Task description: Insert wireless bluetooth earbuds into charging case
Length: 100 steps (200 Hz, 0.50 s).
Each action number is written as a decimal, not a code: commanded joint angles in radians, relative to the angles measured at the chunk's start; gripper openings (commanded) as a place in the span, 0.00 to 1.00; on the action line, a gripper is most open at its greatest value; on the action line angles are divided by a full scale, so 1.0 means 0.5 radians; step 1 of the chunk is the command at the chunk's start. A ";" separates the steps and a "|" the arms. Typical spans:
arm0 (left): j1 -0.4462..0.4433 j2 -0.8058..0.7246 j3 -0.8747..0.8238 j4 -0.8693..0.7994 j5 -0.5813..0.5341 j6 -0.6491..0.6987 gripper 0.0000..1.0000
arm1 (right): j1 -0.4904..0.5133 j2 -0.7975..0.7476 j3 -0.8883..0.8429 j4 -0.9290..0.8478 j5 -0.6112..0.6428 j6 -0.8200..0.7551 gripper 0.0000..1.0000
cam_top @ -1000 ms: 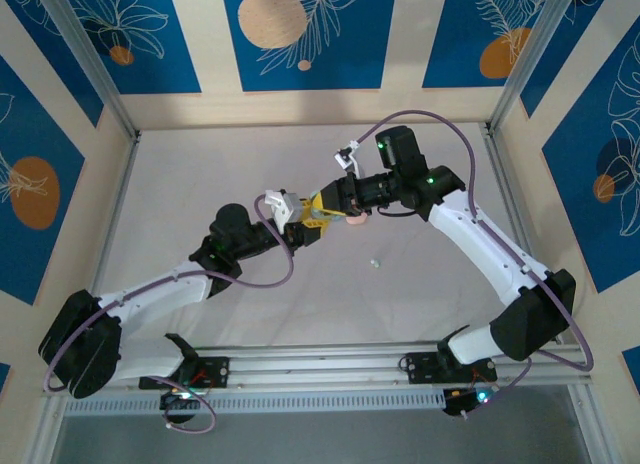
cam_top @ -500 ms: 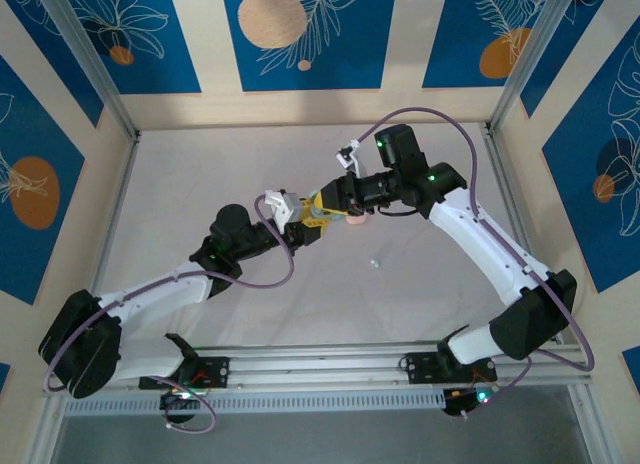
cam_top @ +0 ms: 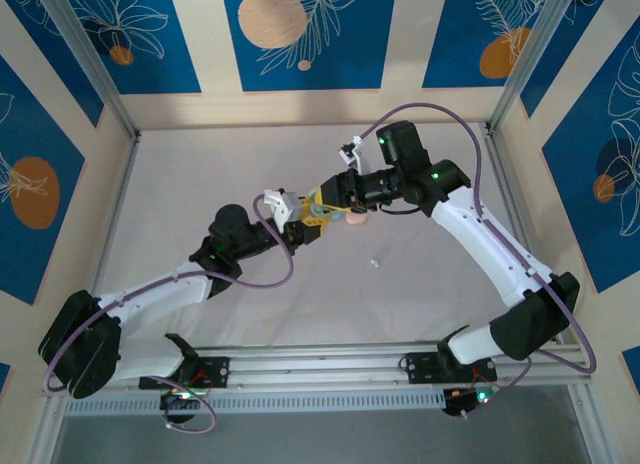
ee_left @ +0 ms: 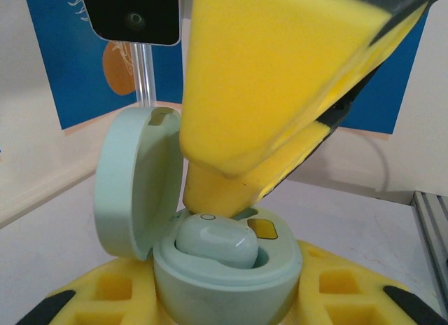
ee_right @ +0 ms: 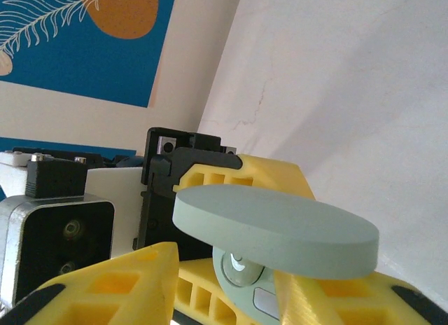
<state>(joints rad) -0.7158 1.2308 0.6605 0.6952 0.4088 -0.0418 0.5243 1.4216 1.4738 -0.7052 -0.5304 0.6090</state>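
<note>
1. Nearest the arm bases, a loose earbud, tiny and pale mint, lies alone on the counter, well apart from both grippers. It looks like the next one to fetch.
2. The left gripper pinches the charging case low on its body. The lid stands swung open at the case's side.
3. A seated earbud, also mint, rests in a well of the case. It seems to sit a little proud of the rim, and I cannot tell whether it is fully home.
4. The right gripper hangs just above the case with its fingers slightly parted and nothing between them. The lower tip touches, or nearly touches, the bud's back edge.
5. To do this step well, the left arm should hold the case level. The right should lift straight up, clear of the lid, so it neither drags the bud out nor knocks the lid shut. If the bud sits proud, a light press would help.
6. Just beyond the grippers a pinkish piece lies on the counter, too small to identify.
7. No brand, label or writing is readable. The wall panels carry only leaf outlines and orange discs.
</note>
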 commanded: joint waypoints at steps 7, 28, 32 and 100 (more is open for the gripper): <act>-0.023 -0.099 -0.012 0.169 -0.040 0.035 0.33 | -0.008 -0.103 0.051 -0.086 -0.028 -0.039 0.45; -0.024 -0.113 -0.026 0.154 -0.067 0.044 0.33 | -0.037 -0.191 0.039 -0.045 -0.077 -0.078 0.49; -0.025 -0.115 -0.026 0.149 -0.070 0.047 0.33 | -0.044 -0.212 0.033 -0.033 -0.082 -0.082 0.49; -0.024 -0.172 -0.010 0.067 -0.117 0.023 0.33 | -0.420 -0.741 -0.451 0.312 0.295 -0.020 0.52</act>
<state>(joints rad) -0.7158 1.1835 0.6552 0.7170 0.3664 -0.0418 0.3763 1.1320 1.3479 -0.6189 -0.5007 0.5831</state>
